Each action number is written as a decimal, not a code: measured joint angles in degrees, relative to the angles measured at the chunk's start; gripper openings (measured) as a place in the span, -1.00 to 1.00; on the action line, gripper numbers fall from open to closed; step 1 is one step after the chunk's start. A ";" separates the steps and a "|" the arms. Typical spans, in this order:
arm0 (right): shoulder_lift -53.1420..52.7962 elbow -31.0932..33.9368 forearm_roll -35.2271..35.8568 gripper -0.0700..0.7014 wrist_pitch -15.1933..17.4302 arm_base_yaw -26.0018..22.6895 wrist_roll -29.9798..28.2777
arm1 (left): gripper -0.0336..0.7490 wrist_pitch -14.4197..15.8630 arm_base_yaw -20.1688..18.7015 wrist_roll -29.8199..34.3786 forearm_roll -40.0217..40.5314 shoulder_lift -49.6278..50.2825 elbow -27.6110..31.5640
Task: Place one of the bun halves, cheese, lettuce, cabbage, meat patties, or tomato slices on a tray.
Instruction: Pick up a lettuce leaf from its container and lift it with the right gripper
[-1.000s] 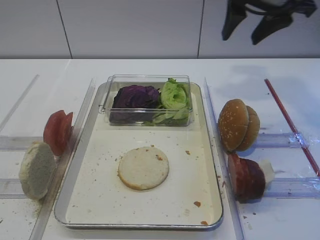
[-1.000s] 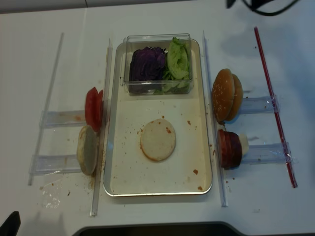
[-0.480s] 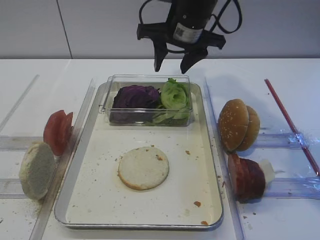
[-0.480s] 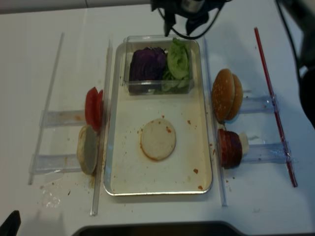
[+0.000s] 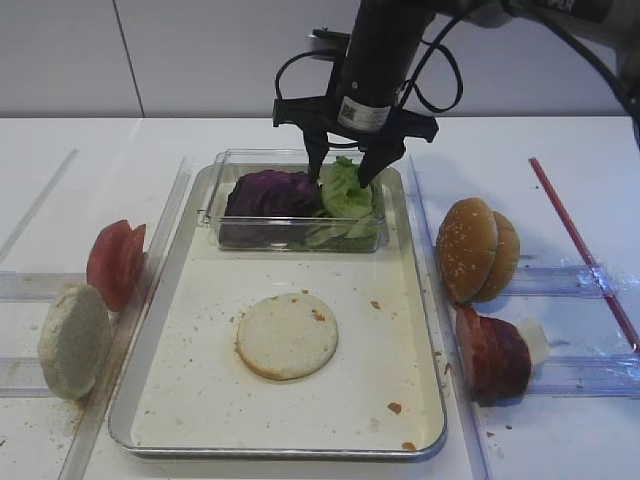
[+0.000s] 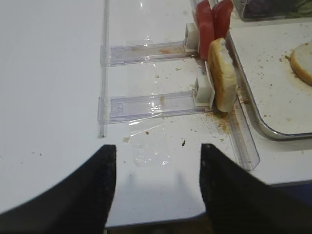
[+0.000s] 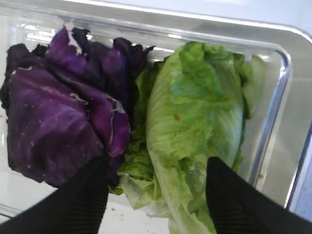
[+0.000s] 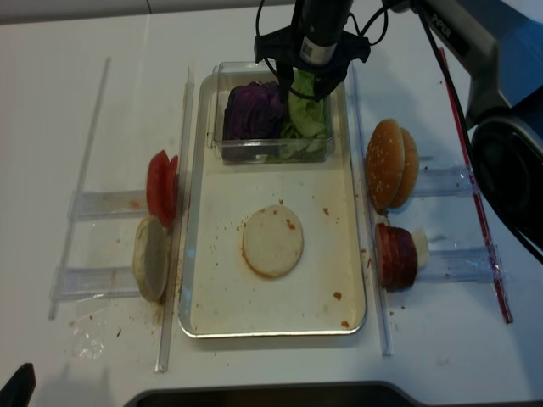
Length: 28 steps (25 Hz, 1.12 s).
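White surface (image 5: 560,150) filling the lower part of the high view, smooth and matte, lit bright and even from overhead, only faint soft shadows lying on it. Behind it a pale grey panelled wall (image 5: 200,55), thin dark vertical seams splitting it into panels. Along the near edge in the second high view, a dark rounded rim (image 8: 271,397) crosses the bottom of the frame

Arm colour: right arm (image 5: 385,45) black, glossy cylinder.
Cables: black loops beside the wrist.
Marking: small pale label above the fingers (image 5: 318,158).
Fingers: two black, tapered prongs.
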 joint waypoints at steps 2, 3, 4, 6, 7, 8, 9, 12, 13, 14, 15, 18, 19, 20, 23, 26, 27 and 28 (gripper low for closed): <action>0.41 0.00 0.00 0.34 -0.11 0.00 0.34 | -0.01 0.00 0.00 0.00 0.00 0.00 0.00; 0.64 0.00 0.00 0.34 -0.11 0.00 0.34 | -0.01 0.00 0.00 0.00 0.00 -0.08 0.00; 0.74 0.00 -0.10 0.34 -0.11 0.00 0.40 | -0.01 0.00 0.00 0.00 0.00 -0.08 0.00; 0.74 0.00 -0.14 0.34 -0.11 0.00 0.48 | -0.01 0.00 0.00 0.00 0.00 -0.08 0.00; 0.74 0.00 -0.26 0.34 -0.34 0.00 0.48 | -0.01 0.00 0.00 0.00 0.00 -0.08 0.00; 0.87 0.00 -0.40 0.34 -0.58 0.00 0.48 | -0.01 0.00 0.00 0.00 0.00 -0.08 0.00; 1.00 0.00 -0.66 0.34 -0.73 0.00 0.48 | -0.01 0.00 0.00 0.00 0.00 -0.08 0.00; 1.90 0.00 -1.41 0.34 -0.96 0.00 0.48 | -0.01 0.00 0.00 0.00 0.00 -0.08 0.00; 2.12 0.00 -1.54 0.34 -1.06 0.00 0.48 | -0.01 0.00 0.00 0.00 0.00 -0.08 0.00; 2.48 0.00 -1.63 0.34 -1.06 0.00 0.48 | -0.01 0.00 0.00 0.00 0.00 -0.08 0.00; 2.76 0.00 -1.63 0.34 -1.14 0.00 0.48 | -0.01 0.00 0.00 0.00 0.00 -0.08 0.00; 3.24 0.00 -1.75 0.34 -1.45 0.00 0.48 | -0.01 0.00 0.00 0.00 0.00 -0.08 0.00; 3.52 0.00 -1.65 0.34 -1.57 0.00 0.48 | -0.01 0.00 0.00 0.00 0.00 -0.08 0.00; 3.75 0.00 -1.65 0.34 -1.70 0.00 0.48 | -0.01 0.00 0.00 0.00 0.00 -0.08 0.00; 4.11 -0.23 -1.52 0.34 -1.90 0.00 0.48 | -0.01 0.00 0.00 0.00 0.00 -0.08 0.00; 4.29 -0.34 -1.52 0.26 -1.90 0.00 0.53 | -0.01 0.00 0.00 0.00 0.00 -0.08 0.00; 4.34 -0.34 -1.65 0.20 -1.90 0.00 0.53 | -0.01 0.00 0.00 0.00 0.00 -0.08 0.00; 4.44 -0.34 -1.65 0.12 -1.79 0.00 0.53 | -0.01 0.00 0.00 0.00 0.00 -0.08 0.00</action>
